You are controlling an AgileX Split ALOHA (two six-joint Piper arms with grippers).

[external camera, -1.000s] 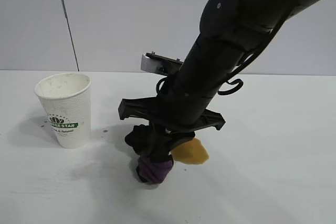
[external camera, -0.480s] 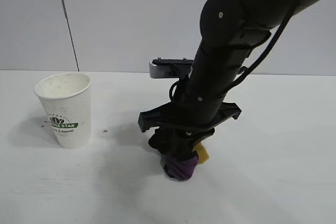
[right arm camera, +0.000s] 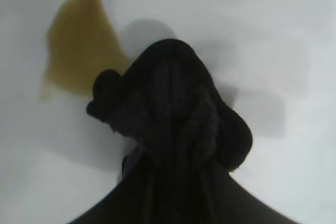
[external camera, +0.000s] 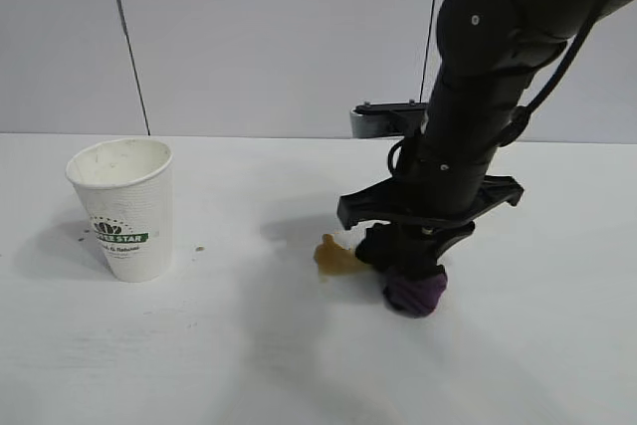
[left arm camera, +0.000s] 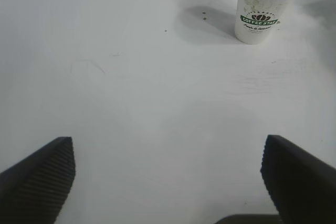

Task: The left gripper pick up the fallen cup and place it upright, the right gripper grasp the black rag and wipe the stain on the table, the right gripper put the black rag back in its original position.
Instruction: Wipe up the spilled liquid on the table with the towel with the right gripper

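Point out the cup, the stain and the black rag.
cup [external camera: 127, 216]: exterior view, dimpled wall beside the logo.
stain [external camera: 335, 257]: exterior view, middle of the amber blotch.
black rag [external camera: 415, 294]: exterior view, purple patch.

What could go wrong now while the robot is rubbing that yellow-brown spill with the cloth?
1. The right gripper presses the black rag down at one edge of the stain, so part of the liquid may stay on the table or get smeared wider.
2. A sweep too far toward the cup could knock it over; it stands well clear now.
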